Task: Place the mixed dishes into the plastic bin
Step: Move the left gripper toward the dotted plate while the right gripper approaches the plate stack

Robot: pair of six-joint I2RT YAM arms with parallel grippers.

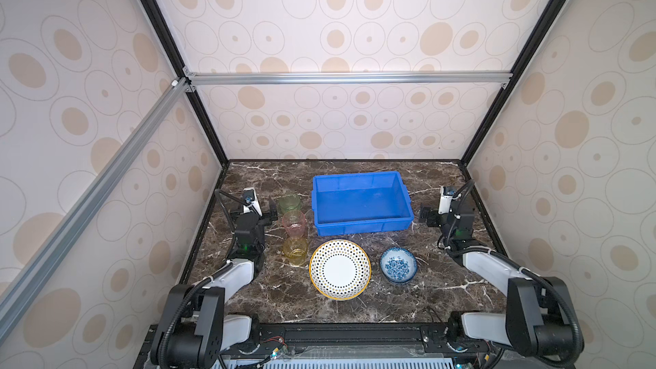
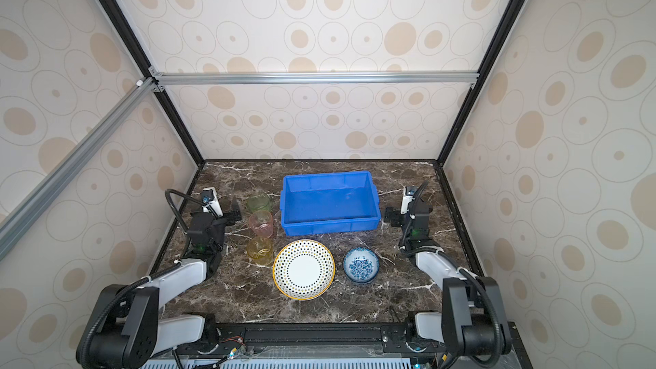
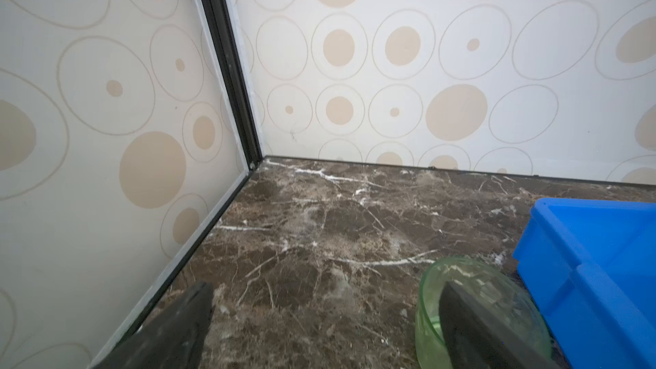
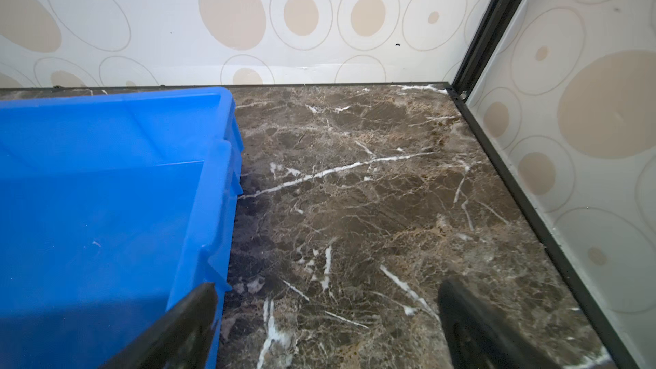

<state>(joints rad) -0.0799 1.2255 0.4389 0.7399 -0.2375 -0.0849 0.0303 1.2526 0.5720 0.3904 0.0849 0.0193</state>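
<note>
The left gripper [image 1: 272, 211] and right gripper [image 1: 424, 214] are hanging spread-jawed and holding nothing, flanking the bin [image 1: 362, 225], with top views alone showing the plate [image 1: 340, 269], bowl [image 1: 398, 264], pink cup [image 1: 294, 223] and yellow cup [image 1: 294, 250] on the table in front, while the left wrist view is catching the green cup [image 3: 461, 271].

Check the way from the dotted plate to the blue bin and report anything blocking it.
Nothing visible blocks it. The dotted plate lies just in front of the near wall of the blue bin, with only bare marble between them. The cups stand off to the left, and the bin is empty.
</note>
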